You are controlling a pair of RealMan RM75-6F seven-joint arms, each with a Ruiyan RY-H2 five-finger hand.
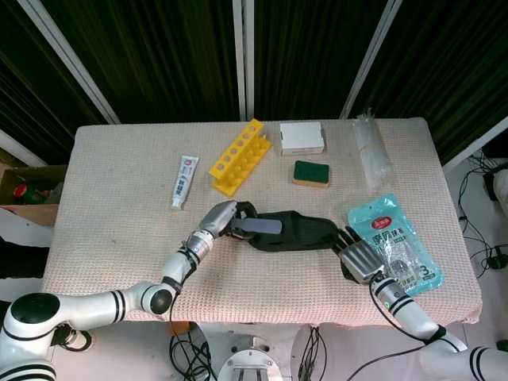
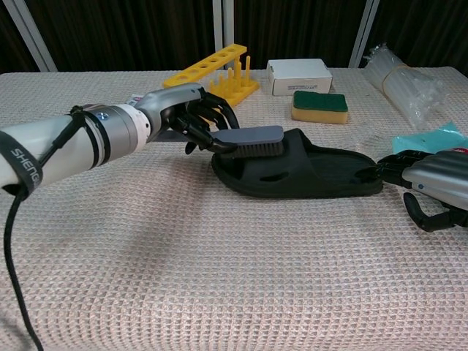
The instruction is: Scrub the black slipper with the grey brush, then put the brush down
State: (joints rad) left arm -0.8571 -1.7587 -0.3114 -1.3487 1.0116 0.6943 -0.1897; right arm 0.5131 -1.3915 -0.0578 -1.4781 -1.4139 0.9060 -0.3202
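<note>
- My left hand (image 2: 186, 117) grips the grey brush (image 2: 250, 139) by its handle end, fingers wrapped around it.
- I see the brush lying level, bristles down on the strap end of the black slipper (image 2: 307, 172), touching it.
- The slipper lies flat on the surface (image 2: 219, 278), near the middle, lengthwise between my two hands.
- My right hand (image 2: 431, 179) sits at the slipper's heel end, fingertips touching that end; I cannot tell whether it truly pinches the heel or only rests against it.
- From the head view the same layout shows: left hand (image 1: 221, 217), brush (image 1: 262, 227), slipper (image 1: 305, 232), right hand (image 1: 359, 255).
- Just beside my right hand, on its outer side, lies a light blue packet (image 1: 394, 242).
- Further back on the surface I see a yellow rack (image 1: 238, 155), a toothpaste tube (image 1: 184, 180), a white box (image 1: 302, 137), a green sponge (image 1: 311, 172) and a clear plastic bundle (image 1: 371, 149), all well apart from the slipper.
</note>
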